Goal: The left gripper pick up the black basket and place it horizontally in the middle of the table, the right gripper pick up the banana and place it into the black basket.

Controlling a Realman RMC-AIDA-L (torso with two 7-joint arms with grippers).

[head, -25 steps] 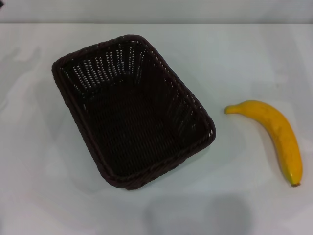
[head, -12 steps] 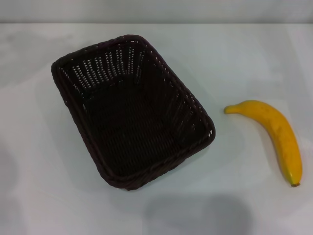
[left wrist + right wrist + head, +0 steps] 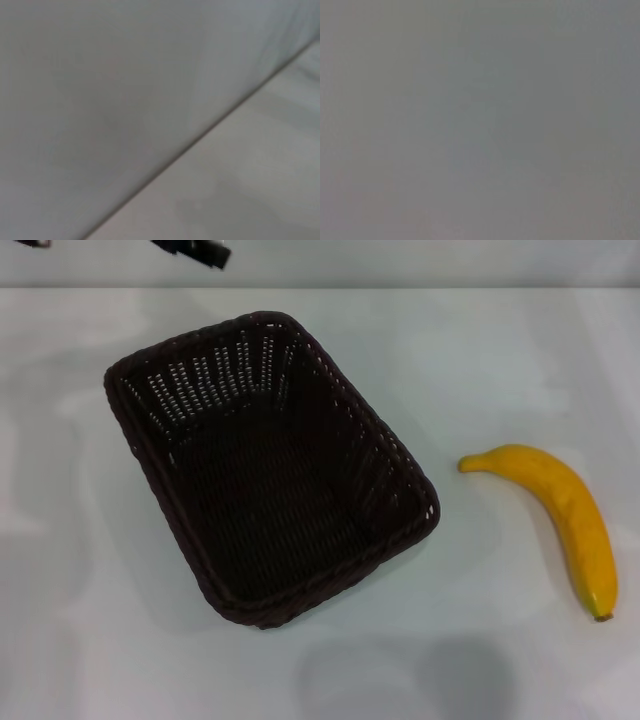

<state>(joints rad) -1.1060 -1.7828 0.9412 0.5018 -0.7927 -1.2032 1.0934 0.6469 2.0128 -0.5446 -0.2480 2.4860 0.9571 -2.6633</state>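
Observation:
The black basket (image 3: pixel 270 465) lies empty on the white table (image 3: pixel 500 370), left of the middle, with its long side running diagonally from far left to near right. The yellow banana (image 3: pixel 565 510) lies on the table to the basket's right, apart from it, its dark stem end nearest me. A black part of my left gripper (image 3: pixel 195 250) shows at the top edge of the head view, beyond the basket's far end and not touching it. My right gripper is out of view. Neither wrist view shows the basket or the banana.
The table's far edge (image 3: pixel 450 287) meets a pale wall. The left wrist view shows only that wall and the table edge (image 3: pixel 200 137). The right wrist view shows plain grey.
Black parts of my left gripper have come into the top left edge of the head view. The basket and the banana have not moved.

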